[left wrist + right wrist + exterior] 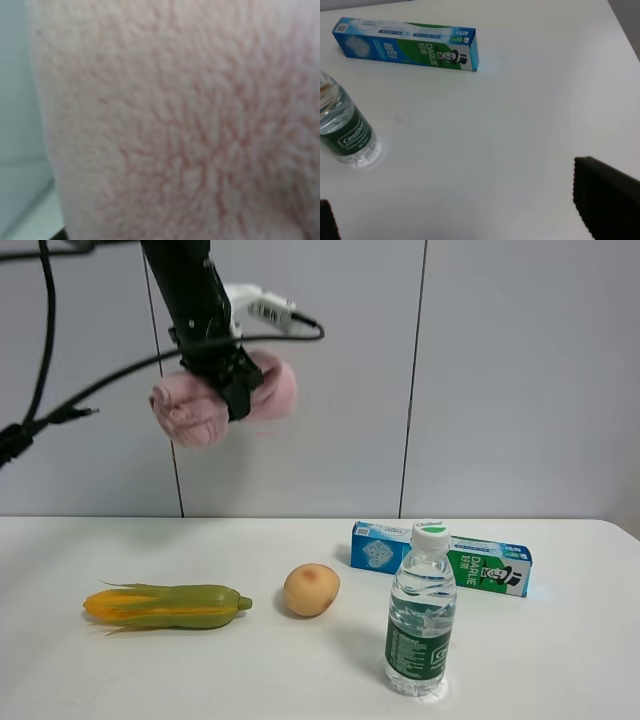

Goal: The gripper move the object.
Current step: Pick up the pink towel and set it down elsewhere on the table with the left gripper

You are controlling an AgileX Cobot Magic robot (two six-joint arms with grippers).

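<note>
In the exterior high view my left gripper (236, 386) is shut across the middle of the pink fluffy rolled towel (190, 410). It holds the towel high in the air, above the left part of the white table (560, 660), in front of the grey wall. The towel's pink pile fills the left wrist view (175, 125) and hides the fingers there. My right gripper (465, 215) is open and empty. Its two black fingertips (605, 200) show far apart at the edges of the right wrist view, above bare table near the bottle.
A green-husked corn cob (165, 606) lies at the table's left. A tan potato (311, 590) sits mid-table. A water bottle (421, 615) stands at front right, also in the right wrist view (342, 130). A blue-green toothpaste box (440, 557) lies behind it (405, 44).
</note>
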